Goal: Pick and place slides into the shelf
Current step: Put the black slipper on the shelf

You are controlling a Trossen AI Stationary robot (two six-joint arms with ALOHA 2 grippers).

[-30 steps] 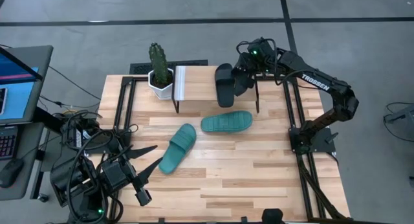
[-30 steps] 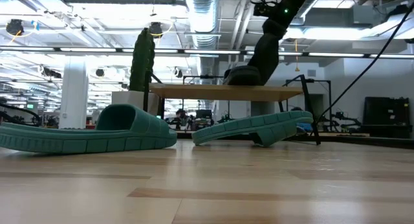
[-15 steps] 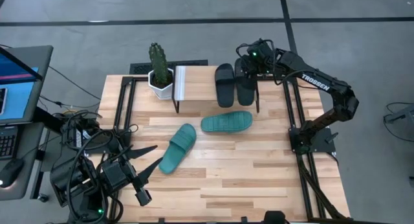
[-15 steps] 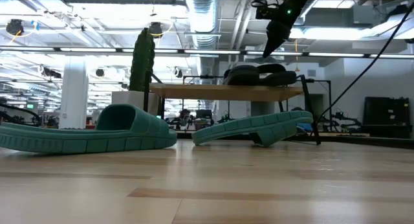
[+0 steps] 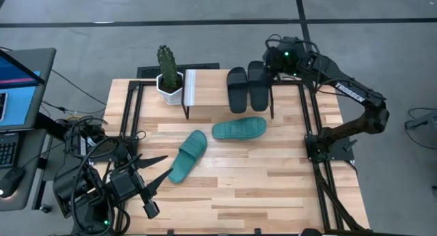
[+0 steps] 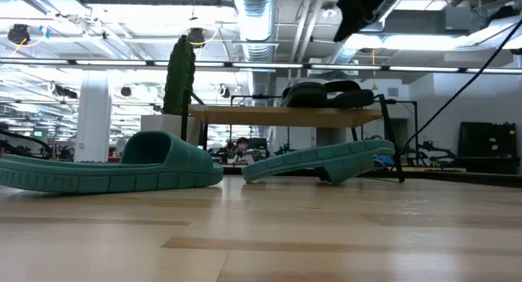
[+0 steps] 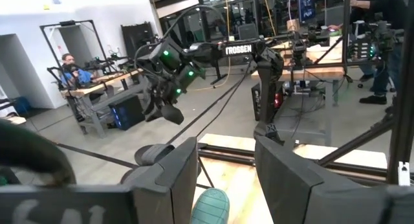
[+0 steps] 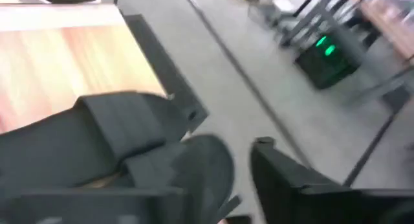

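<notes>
Two black slides lie side by side, soles down, on the right end of the shelf; in the low view they show atop its board. Two teal slides lie on the table: one strap-up, one sole-up just in front of the shelf. My right gripper hangs open above the shelf's far right corner, clear of the black slides. My left gripper waits open at the table's near left, level, facing the teal slides.
A cactus in a white pot stands at the shelf's left end. Black frame rails run along the table's left and right sides. A laptop sits off the table's left. Bare wood lies near the front edge.
My right gripper has let go of the second black slide, which now lies on the shelf beside the first. The gripper has then risen and drawn back toward the table's far right corner. The left arm has kept still.
</notes>
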